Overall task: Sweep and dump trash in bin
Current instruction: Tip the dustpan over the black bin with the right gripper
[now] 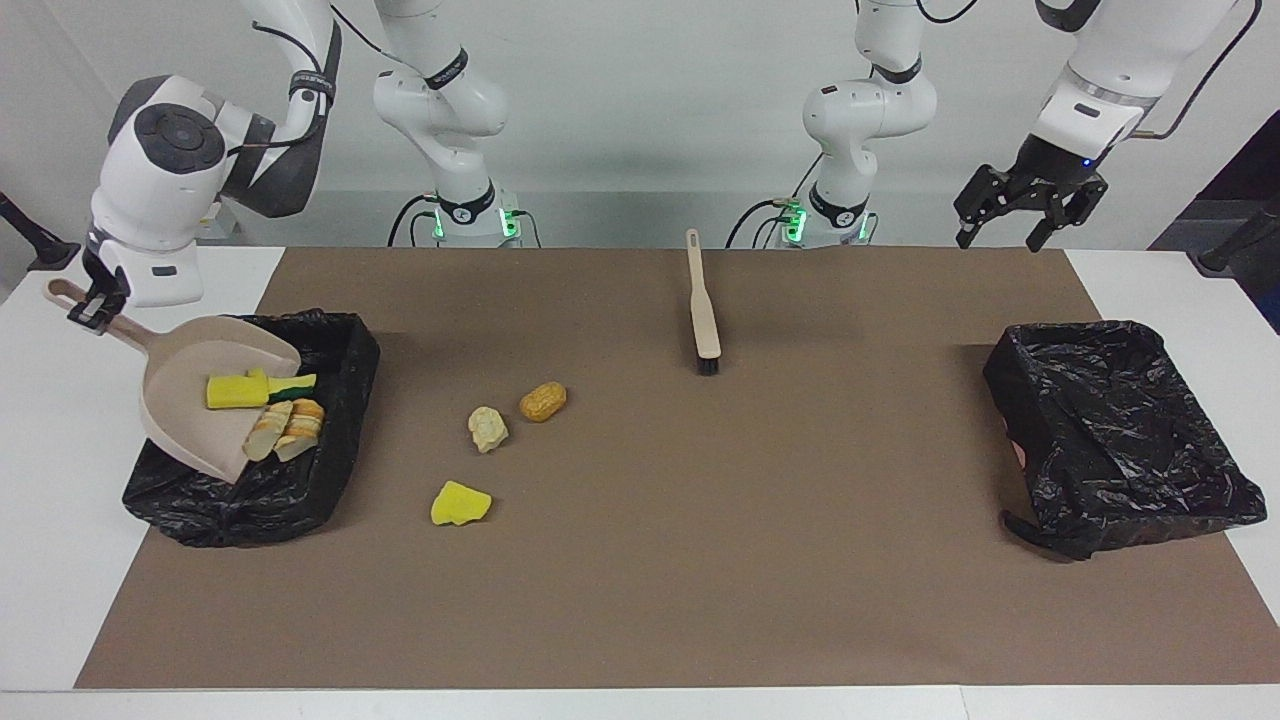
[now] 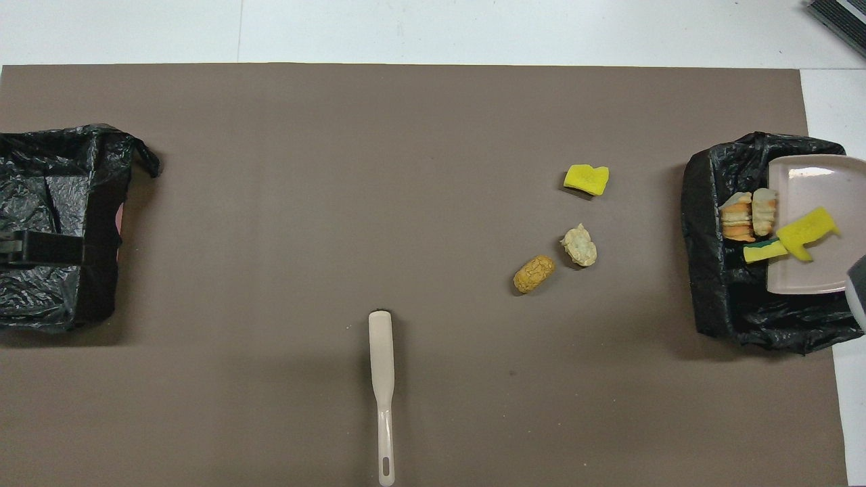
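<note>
My right tool (image 1: 88, 308) is clamped on the end of the dustpan (image 1: 190, 400) handle. I hold the pan raised and tilted, with its open lip low over the black-lined bin (image 1: 330, 470) at the right arm's end of the worktop (image 1: 60, 560). I judge the tilt is there so the load slides off the lip and drops inside the liner, not onto the brown mat (image 1: 700, 600).

Four pieces of the trash sit at the pan's low edge: a yellow sponge piece (image 1: 235, 390), a green-backed sponge (image 1: 290, 384) just beside it, and two bread-like chunks (image 1: 285, 428) going over the lip. Not all looks to have dropped clear yet, so I take the dump to be under way and not finished.

Three more scraps lie on the mat near that bin, toward the middle of the worktop: an orange-brown peanut-shaped lump (image 1: 542, 401), a cream chunk (image 1: 487, 428) just beside it, and a second yellow sponge scrap (image 1: 460, 503) farther from the robots. They would need another sweep.

The brush (image 1: 703, 310) lies flat mid-mat, nearer to the robots than the scraps, with its bristles pointing away from the robots and nothing holding it. My guess is that it lies there within reach for the next pass.

My left tool (image 1: 1030, 215) hangs with its fingers spread and holding nothing, over the worktop's edge by the second bin (image 1: 1120, 430) at the left arm's end. That arm waits, well apart from the tipping.
</note>
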Motion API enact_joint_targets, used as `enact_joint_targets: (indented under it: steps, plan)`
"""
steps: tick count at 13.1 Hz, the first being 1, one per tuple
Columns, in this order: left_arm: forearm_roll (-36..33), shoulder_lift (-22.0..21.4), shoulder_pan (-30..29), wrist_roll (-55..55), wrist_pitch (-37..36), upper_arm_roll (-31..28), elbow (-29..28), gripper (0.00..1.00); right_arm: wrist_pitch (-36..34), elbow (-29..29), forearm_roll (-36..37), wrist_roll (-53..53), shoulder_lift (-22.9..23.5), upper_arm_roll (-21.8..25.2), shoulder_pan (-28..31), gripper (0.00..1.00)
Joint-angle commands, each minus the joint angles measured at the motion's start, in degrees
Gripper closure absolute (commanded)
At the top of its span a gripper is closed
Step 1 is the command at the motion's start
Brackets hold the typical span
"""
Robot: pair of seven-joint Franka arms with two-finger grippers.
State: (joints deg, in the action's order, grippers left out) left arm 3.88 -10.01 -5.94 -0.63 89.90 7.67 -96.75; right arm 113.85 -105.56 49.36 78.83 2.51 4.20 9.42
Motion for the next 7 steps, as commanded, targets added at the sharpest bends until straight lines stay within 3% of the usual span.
enact_joint_targets:
  steps: [1,7]
  plan:
    - [-5.4,3.2,-0.1,-0.2,-5.3,0.9,6.6,0.0,-4.0,-1.0,4.0,-5.0,-2.2,-0.2,-2.1,1.0]
    - [0.4,3.2,-0.7,-0.2,-0.6,0.9,5.7,0.0,-9.0,0.9,10.1,-3.0,-4.7,-0.8,-4.5,1.0]
